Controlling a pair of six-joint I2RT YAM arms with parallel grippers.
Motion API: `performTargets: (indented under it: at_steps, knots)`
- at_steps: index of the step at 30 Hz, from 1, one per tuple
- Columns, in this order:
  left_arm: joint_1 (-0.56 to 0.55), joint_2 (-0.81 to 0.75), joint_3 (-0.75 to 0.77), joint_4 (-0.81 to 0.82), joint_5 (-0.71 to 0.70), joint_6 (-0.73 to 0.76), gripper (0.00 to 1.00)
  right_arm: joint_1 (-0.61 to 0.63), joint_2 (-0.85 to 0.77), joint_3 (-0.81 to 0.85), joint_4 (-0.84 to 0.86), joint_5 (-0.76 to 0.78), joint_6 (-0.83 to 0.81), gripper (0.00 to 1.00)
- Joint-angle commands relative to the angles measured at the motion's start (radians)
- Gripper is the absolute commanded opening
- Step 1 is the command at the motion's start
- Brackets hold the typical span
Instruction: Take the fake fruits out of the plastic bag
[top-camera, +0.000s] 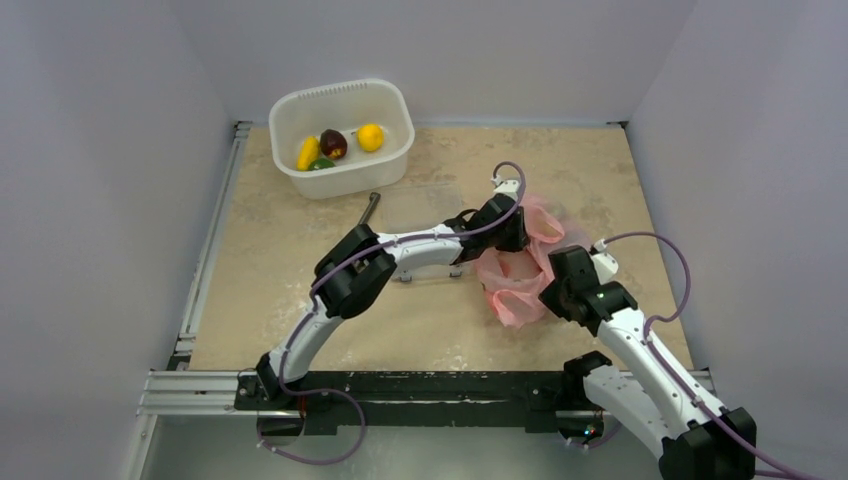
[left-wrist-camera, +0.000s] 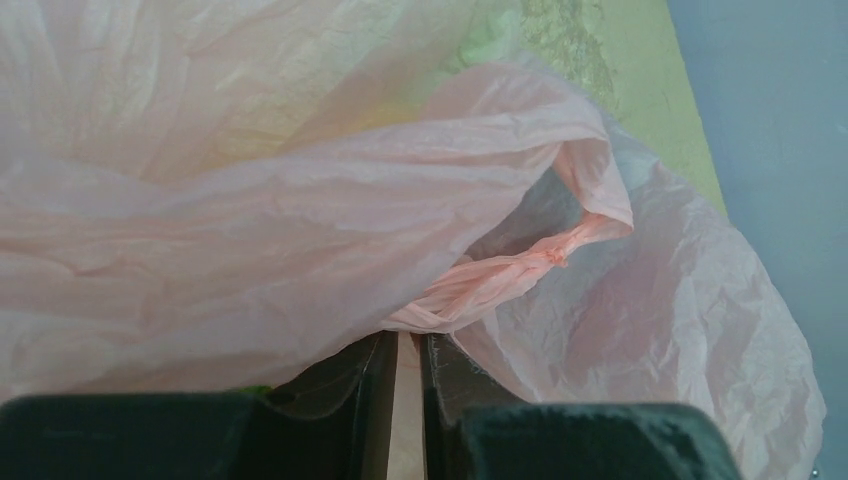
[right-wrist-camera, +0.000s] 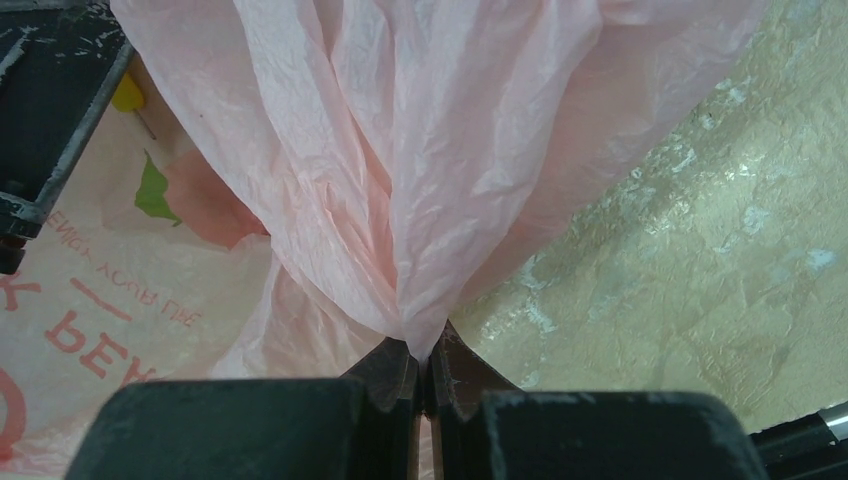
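Observation:
The pink plastic bag (top-camera: 512, 285) lies crumpled at the table's right middle. My left gripper (top-camera: 512, 228) reaches into its upper edge. In the left wrist view the left gripper (left-wrist-camera: 408, 338) has its jaws nearly together with pink film between them, and the bag (left-wrist-camera: 250, 230) and its twisted handle (left-wrist-camera: 520, 265) drape over the tips. My right gripper (right-wrist-camera: 428, 350) is shut on a gathered fold of the bag (right-wrist-camera: 400, 150); from above the right gripper (top-camera: 553, 264) is at the bag's right side. Several fake fruits (top-camera: 335, 146) lie in the white tub (top-camera: 392, 100). No fruit shows plainly inside the bag.
A thin dark metal rod (top-camera: 371, 207) lies just in front of the tub. A metal rail (top-camera: 205, 260) runs along the table's left edge and another along the front by the arm bases. Grey walls close in the left, back and right sides.

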Motion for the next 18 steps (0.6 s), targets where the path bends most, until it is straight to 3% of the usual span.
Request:
performTargets:
  at_steps: [1, 5, 13, 16, 18]
  knots:
    - [0.007, -0.03, -0.077, 0.127, 0.043, -0.092, 0.17, 0.004, -0.008, 0.041, -0.006, 0.048, 0.007, 0.0]
    - [-0.01, -0.129, -0.23, 0.251, 0.06, -0.075, 0.38, 0.004, -0.029, 0.049, -0.016, 0.067, 0.01, 0.0]
    - [-0.009, -0.228, -0.445, 0.501, 0.205, 0.014, 0.66, 0.004, -0.074, 0.008, -0.024, 0.05, 0.029, 0.0]
    - [-0.006, -0.223, -0.433, 0.476, 0.262, 0.017, 0.71, 0.004, -0.057, -0.002, -0.028, 0.044, 0.011, 0.0]
    - [0.005, -0.184, -0.345, 0.343, 0.287, 0.016, 0.75, 0.004, -0.035, -0.001, -0.048, 0.027, 0.006, 0.0]
